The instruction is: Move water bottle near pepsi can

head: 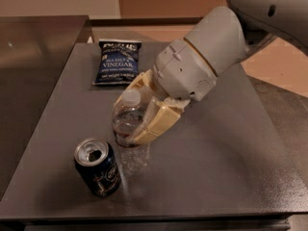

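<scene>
In the camera view, the gripper (130,121) sits at the middle of the dark counter (216,167), on a pale arm that reaches in from about 2 o'clock. Its cream fingers (156,124) are opening around the water bottle (124,125), one on the far side below the white cap and one across the near side of the ribbed body. The bottle stands roughly upright with a slight lean. I cannot tell whether its base touches the counter or hangs just above it. The pepsi can (97,170) stands upright at about 7 o'clock from the bottle, near it but apart, with its top opened. A blue salt and vinegar chip bag (117,61) lies flat at about 12 o'clock, well apart from both.

The bottle looks close to empty, so I judge it light and easy to tip, with little weight to steady it once set down. Its thin clear wall will likely buckle under a hard squeeze, and the smooth plastic may slip. The ribs give the fingers something to bite on. The present hold on the upper-middle body is loosening. A hold at the cap would let the bottle swing, and one lower down would crowd the counter. The can also looks light, so a brush against it could knock it over.
</scene>
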Controlling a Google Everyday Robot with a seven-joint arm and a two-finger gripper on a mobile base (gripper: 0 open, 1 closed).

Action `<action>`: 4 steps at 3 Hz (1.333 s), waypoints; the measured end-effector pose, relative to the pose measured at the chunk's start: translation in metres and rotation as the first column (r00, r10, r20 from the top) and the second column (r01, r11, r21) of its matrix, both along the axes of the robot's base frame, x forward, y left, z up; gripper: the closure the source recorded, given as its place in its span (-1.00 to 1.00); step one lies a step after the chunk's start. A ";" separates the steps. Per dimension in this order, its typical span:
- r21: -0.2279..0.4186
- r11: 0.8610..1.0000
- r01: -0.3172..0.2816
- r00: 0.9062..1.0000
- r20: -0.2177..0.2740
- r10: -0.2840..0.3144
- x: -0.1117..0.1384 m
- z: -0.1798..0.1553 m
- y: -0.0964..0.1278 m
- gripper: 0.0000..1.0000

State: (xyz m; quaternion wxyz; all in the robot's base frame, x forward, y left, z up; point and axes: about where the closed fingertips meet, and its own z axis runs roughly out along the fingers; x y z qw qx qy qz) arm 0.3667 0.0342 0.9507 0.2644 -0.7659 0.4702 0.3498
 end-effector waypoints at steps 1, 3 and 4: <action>-0.022 1.000 -0.015 1.000 -0.007 0.015 0.001 -0.007 0.004 -0.30; -0.022 1.000 -0.014 1.000 0.004 0.015 0.000 -0.005 0.008 -1.00; -0.022 1.000 -0.014 1.000 0.004 0.015 0.000 -0.005 0.008 -1.00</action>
